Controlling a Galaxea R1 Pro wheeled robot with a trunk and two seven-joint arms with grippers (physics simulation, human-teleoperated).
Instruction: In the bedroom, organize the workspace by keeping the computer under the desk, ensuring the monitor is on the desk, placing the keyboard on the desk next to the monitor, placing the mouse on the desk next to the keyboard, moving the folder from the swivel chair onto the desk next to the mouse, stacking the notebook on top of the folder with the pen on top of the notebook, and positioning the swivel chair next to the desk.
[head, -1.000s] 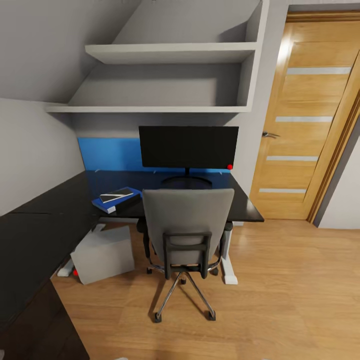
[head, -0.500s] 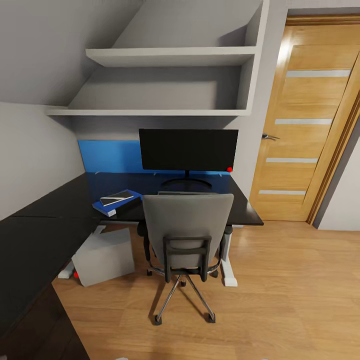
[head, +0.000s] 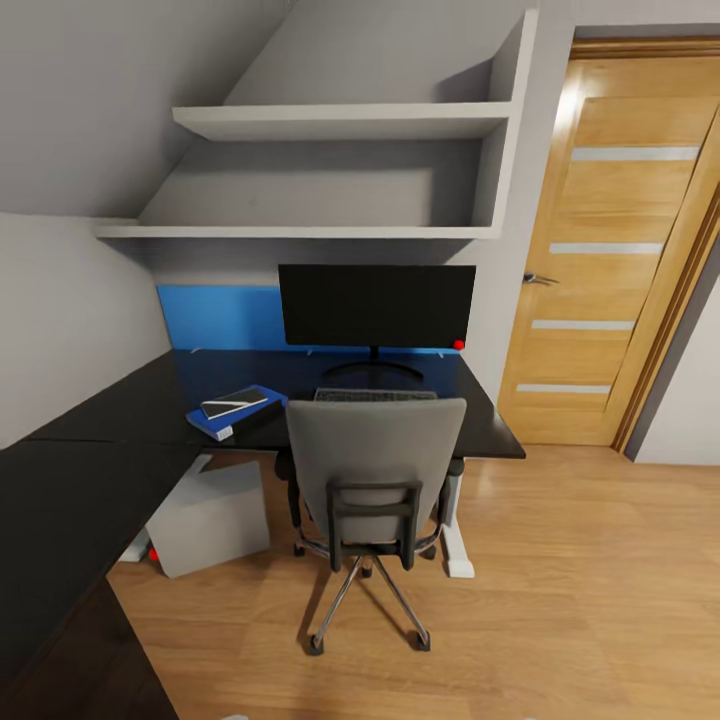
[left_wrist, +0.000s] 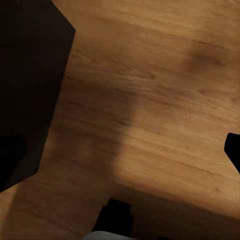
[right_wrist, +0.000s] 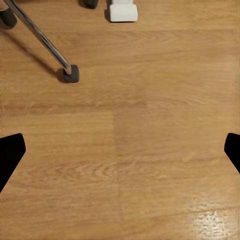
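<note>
The black monitor stands at the back of the black L-shaped desk. In front of it, a strip of the keyboard shows above the back of the grey swivel chair, which is drawn up to the desk. To the left lies the blue folder with the dark notebook on it and a slim white pen along the notebook. The pale computer sits on the floor under the desk. The mouse is hidden. My left gripper and right gripper hang open over bare floor.
A wooden door stands at the right, and grey wall shelves hang above the desk. The right wrist view takes in a chrome chair leg with its castor and the white desk foot. Wood floor spreads right of the chair.
The whole head picture has shifted downward, so the camera moved; the keyboard's strip now shows above the chair back. None of the things has moved.
</note>
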